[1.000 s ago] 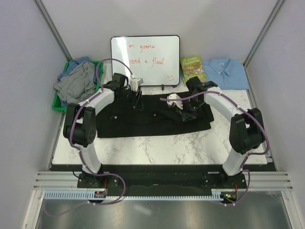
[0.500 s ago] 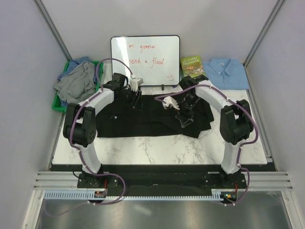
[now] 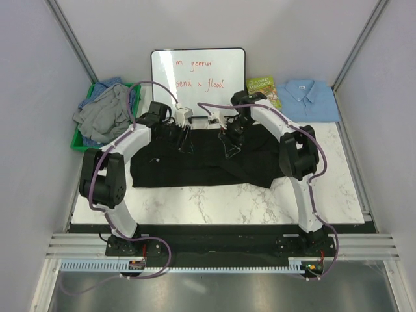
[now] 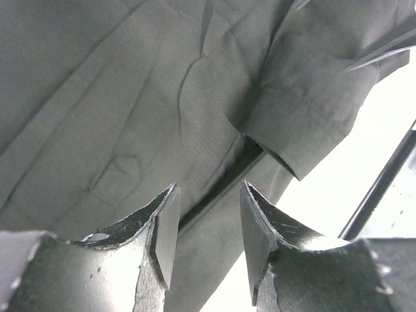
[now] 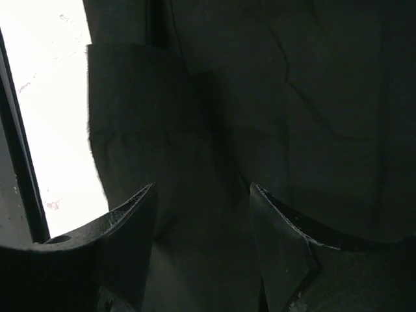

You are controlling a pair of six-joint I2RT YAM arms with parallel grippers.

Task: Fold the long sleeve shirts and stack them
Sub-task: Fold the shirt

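Hovering over the middle of the black shirt (image 3: 188, 169) on the table (image 3: 325, 195), left end effector (image 4: 208, 195) and right end effector (image 5: 201, 195) both gape apart

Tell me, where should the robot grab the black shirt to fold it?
Probably the black shirt's far edge, by the whiteboard, coming straight down. It lies flat on the table, so only an edge gives something thin to pinch.
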